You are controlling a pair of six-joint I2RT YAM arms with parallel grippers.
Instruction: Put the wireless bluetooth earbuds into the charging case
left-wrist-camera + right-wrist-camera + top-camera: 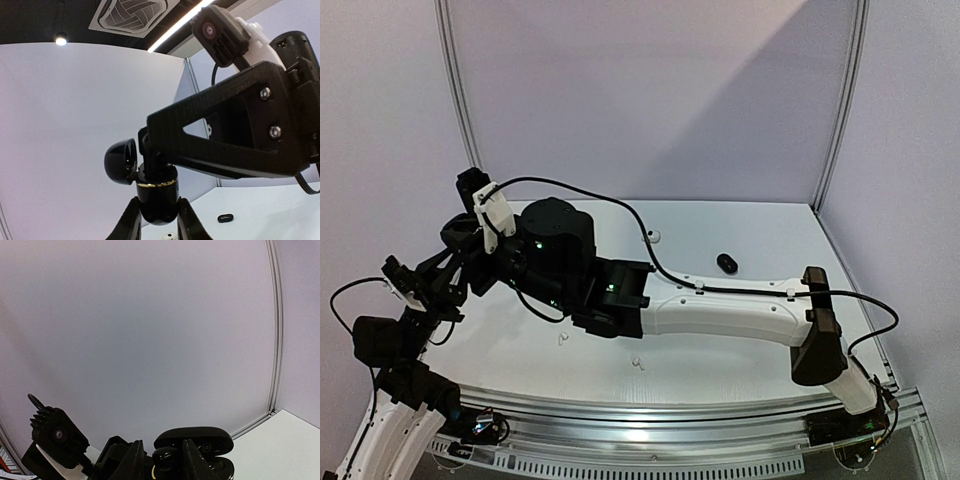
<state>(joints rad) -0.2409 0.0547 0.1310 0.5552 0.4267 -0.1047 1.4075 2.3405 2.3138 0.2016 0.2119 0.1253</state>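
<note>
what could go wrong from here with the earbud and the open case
1. The left end effector holds the open charging case up off the table; if the black earbud between the right end effector's fingers misses its socket, it could drop and roll away.
2. Pressing the earbud in may twist the case in that grip.
3. The arms are crowded together at the table's left, so a small correction might bump them.

Left gripper point(448, 255) and right gripper point(470, 238): raised, tips together, over the left side of the table point(750, 340).
Small white piece point(654, 237): on the table, right of the grippers.
Black oval case point(726, 263): farther right.
White earbud point(563, 340), second white earbud point(637, 364): right of the grippers, nearer the arm bases.
</note>
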